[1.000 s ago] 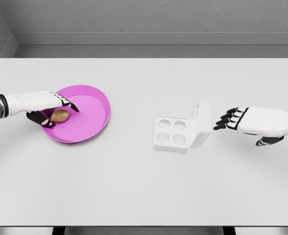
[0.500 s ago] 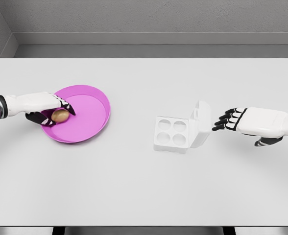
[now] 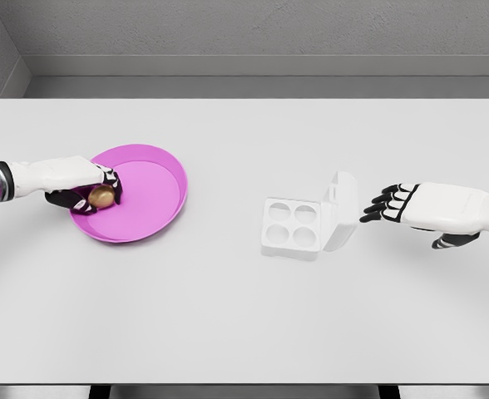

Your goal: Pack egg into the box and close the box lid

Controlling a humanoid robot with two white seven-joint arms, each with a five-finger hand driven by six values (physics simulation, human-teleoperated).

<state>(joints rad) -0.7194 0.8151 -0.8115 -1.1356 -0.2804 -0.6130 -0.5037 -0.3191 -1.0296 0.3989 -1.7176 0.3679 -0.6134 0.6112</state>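
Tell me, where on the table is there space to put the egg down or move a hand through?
The table is bare along the front below the pink plate and the egg box, across the back, and between plate and box. It is crowded at the plate, where the left hand closes around the egg, and beside the open box lid, near the right hand.

Matt pink plastic plate [image 3: 157, 212]; smooth white box [image 3: 293, 227]; matt table [image 3: 244, 316].
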